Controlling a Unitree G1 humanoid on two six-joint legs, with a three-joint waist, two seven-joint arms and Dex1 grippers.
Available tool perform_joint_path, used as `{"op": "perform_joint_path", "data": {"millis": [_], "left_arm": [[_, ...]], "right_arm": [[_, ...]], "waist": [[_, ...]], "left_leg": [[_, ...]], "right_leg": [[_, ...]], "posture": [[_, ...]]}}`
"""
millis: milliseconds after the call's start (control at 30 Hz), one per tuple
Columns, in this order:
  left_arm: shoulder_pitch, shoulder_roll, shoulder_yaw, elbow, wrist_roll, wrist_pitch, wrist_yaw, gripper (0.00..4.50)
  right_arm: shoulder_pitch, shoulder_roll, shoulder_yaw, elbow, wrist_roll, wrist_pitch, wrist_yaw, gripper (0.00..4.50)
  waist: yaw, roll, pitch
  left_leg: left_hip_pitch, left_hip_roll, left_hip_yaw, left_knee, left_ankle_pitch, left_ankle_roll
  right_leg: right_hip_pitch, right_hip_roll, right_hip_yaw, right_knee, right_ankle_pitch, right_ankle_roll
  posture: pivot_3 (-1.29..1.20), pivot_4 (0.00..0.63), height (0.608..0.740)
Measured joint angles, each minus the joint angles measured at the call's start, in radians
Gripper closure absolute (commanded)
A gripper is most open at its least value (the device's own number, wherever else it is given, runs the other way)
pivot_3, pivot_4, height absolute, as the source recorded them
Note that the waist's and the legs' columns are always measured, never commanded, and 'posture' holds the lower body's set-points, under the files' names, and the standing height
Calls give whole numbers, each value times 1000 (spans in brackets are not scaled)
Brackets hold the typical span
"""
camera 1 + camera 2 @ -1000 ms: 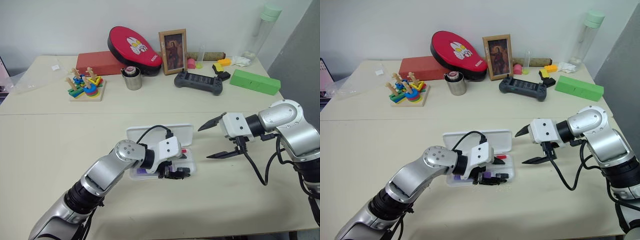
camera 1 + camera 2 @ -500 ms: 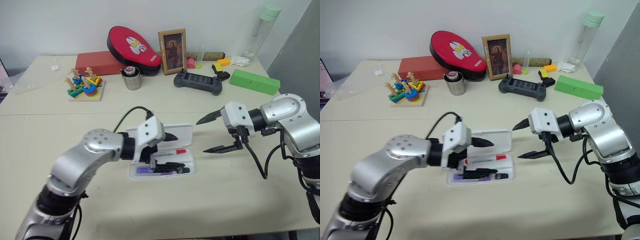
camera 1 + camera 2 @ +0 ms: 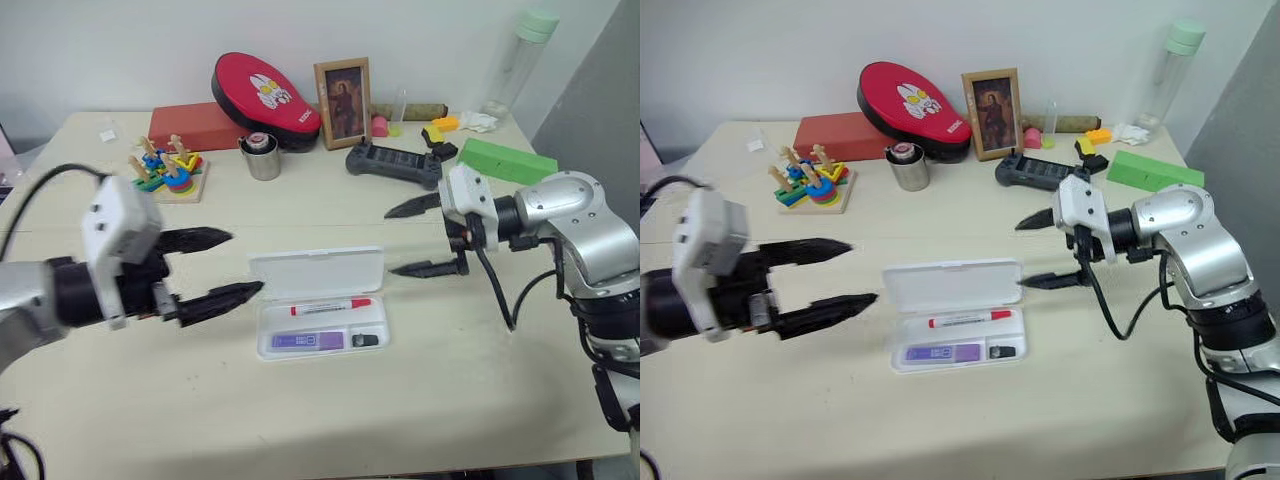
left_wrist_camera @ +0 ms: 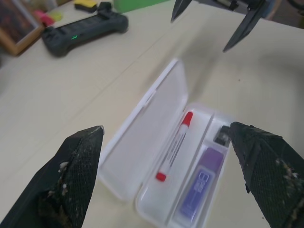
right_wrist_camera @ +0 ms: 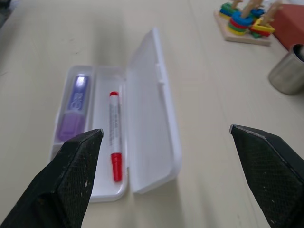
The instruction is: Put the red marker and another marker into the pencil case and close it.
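The white pencil case (image 3: 318, 271) lies open in the middle of the table, lid tilted back at an angle. In its tray the red marker (image 3: 330, 306) lies lengthwise. The purple-capped marker (image 3: 307, 341) lies in the compartment nearer me, with a small black piece (image 3: 365, 340) beside it. My left gripper (image 3: 233, 263) hovers open and empty to the left of the case. My right gripper (image 3: 400, 240) hangs open and empty at the case's right end, pointing left. Both wrist views look down on the open case (image 4: 156, 104) (image 5: 152, 95).
Along the back of the table stand a wooden stacking toy (image 3: 170, 170), a metal cup (image 3: 264, 157), a red box (image 3: 195, 125), a red pad (image 3: 265, 95), a picture frame (image 3: 342, 100), a black controller (image 3: 393, 165), a green block (image 3: 507, 160) and a bottle (image 3: 520, 60).
My left gripper has let go inside the tray, opened wide and pulled up and far to the left, baring both markers. My right gripper has risen slightly.
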Motion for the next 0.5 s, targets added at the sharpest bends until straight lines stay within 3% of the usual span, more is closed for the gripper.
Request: {"op": "perform_joint_path", "data": {"millis": [267,400,500], "left_arm": [[246,39,266,-65,-44,18,-63,51],[276,40,284,-67,-58,10,-56,51],[288,39,284,-71,-66,-2,-40,27]], "right_arm": [[-47,78,35,152,-83,-2,-72,0],[-69,126,42,220,-120,-11,-113,0],[-91,150,41,251,-132,-11,-136,468]], "waist": [[-2,0,0],[-6,0,0],[-6,0,0]], "left_leg": [[0,0,1,-2,0,0],[0,0,1,-3,0,0],[0,0,2,-5,0,0]], "right_leg": [[-1,0,0,0,0,-1],[-3,0,1,0,0,-1],[-3,0,1,0,0,-1]], "posture": [[0,150,740],[0,150,740],[0,150,740]]}}
